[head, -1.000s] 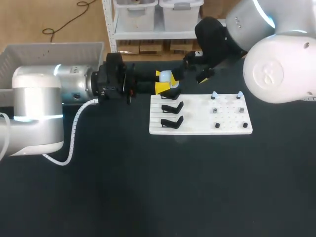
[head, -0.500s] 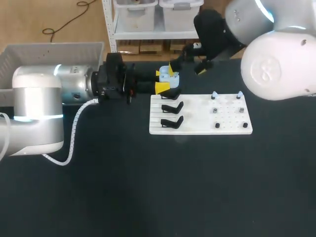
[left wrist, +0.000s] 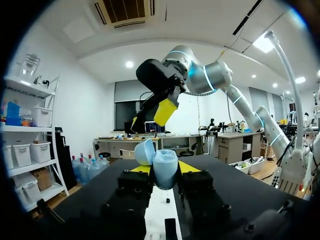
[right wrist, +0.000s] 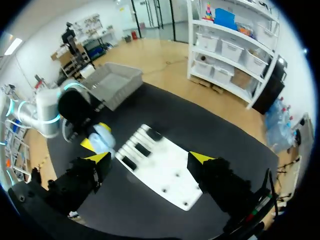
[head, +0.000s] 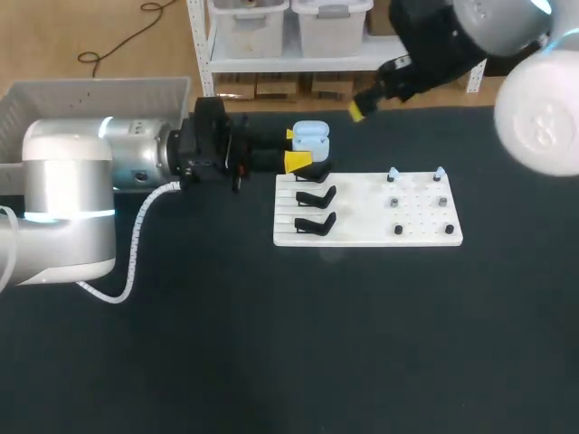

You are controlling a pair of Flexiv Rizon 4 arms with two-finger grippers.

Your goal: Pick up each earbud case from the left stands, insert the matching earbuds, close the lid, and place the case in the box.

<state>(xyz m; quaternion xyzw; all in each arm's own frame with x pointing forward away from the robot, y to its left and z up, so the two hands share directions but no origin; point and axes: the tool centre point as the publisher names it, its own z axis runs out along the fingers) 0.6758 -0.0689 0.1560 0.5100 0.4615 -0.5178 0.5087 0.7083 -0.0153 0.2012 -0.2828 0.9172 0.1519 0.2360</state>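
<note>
Right gripper (right wrist: 149, 159) withdrew; left gripper (head: 295, 148) clamps open earbud case (head: 310, 138).

Robotics lab: left arm (head: 68, 194), right arm (head: 543, 99), black table (head: 271, 344).

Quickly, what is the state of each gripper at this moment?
Left gripper: shut on the pale blue plastic earbud case, whose lid is open.
Right gripper: open, fingers wide apart, holding nothing.

I see a pale blue earbud case (head: 309, 138), a white board (head: 362, 213) with black stands (head: 315, 195), on my black counter (head: 271, 344).
</note>
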